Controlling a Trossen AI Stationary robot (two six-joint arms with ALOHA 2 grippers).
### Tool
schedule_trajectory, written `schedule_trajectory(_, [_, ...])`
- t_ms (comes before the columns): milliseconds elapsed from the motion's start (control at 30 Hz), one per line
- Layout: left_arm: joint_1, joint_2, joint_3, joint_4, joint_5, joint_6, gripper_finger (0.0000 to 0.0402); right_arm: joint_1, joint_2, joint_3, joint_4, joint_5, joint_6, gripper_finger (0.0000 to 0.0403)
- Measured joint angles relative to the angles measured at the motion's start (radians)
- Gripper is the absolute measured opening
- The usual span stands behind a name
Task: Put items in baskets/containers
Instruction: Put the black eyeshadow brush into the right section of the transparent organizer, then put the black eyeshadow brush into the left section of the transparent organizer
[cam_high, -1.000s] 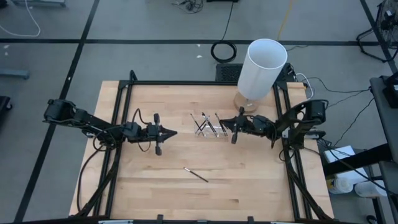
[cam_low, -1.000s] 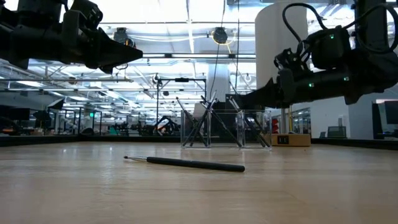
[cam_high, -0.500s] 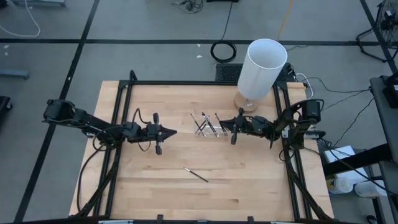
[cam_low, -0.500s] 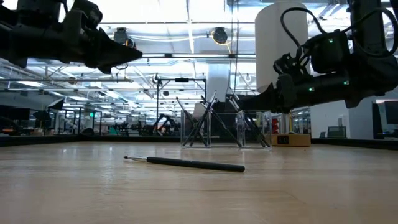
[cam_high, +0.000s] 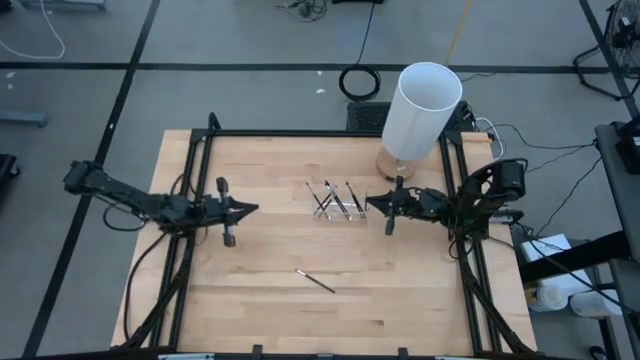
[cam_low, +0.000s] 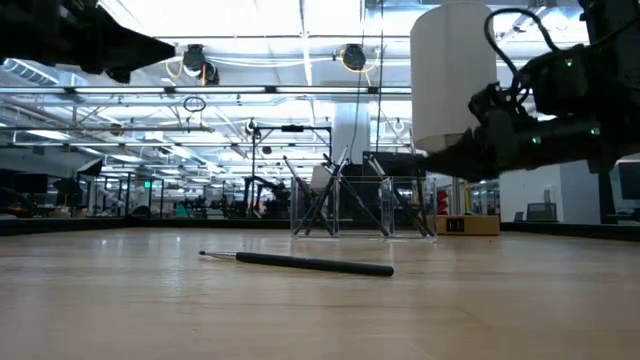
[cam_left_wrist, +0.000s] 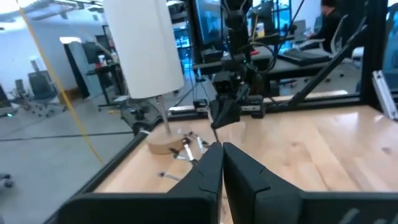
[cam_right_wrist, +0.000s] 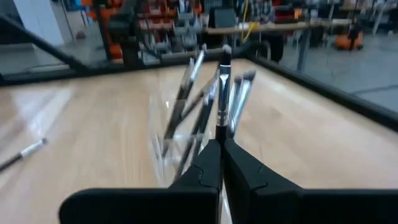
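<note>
Nearest me, one thin dark stick with a pale tip lies flat on my wooden worktop. Farther back, the left end effector hovers closed and empty; the right end effector, closed on an upright stick, sits beside the clear plastic tray holding the other sticks.

No legible text or labels

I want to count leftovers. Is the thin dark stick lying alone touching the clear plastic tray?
Apart. The high view shows bare wood between the stick and the tray.
</note>
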Motion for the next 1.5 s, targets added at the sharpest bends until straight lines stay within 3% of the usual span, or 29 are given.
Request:
schedule_trajectory(267, [-0.059,-0.184,0.000,-0.152,-0.015,0.052,0.0021,-0.003,-0.002,0.041,-0.019,-0.050,-0.017,0.0001])
schedule_trajectory(500, [-0.064,-0.232,-0.001,-0.227,-0.036,0.022,0.0021,-0.004,-0.003,0.041,-0.089,-0.042,-0.002,0.0001])
schedule_trajectory(667, [-0.063,-0.242,-0.001,-0.231,-0.035,0.002,0.0021,-0.004,-0.003,0.041,-0.097,0.028,0.025,0.0002])
schedule_trajectory(1100, [-0.130,-0.241,-0.001,-0.227,-0.035,0.027,0.0021,-0.003,-0.024,0.039,-0.065,0.026,0.097,0.0126])
schedule_trajectory(1333, [-0.143,-0.241,-0.001,-0.229,-0.044,0.035,0.0021,0.002,-0.194,0.030,-0.069,0.016,0.101,0.0156])
schedule_trajectory(1500, [-0.168,-0.241,-0.001,-0.230,-0.045,0.003,0.0018,0.005,-0.439,0.001,-0.121,-0.154,0.127,0.0154])
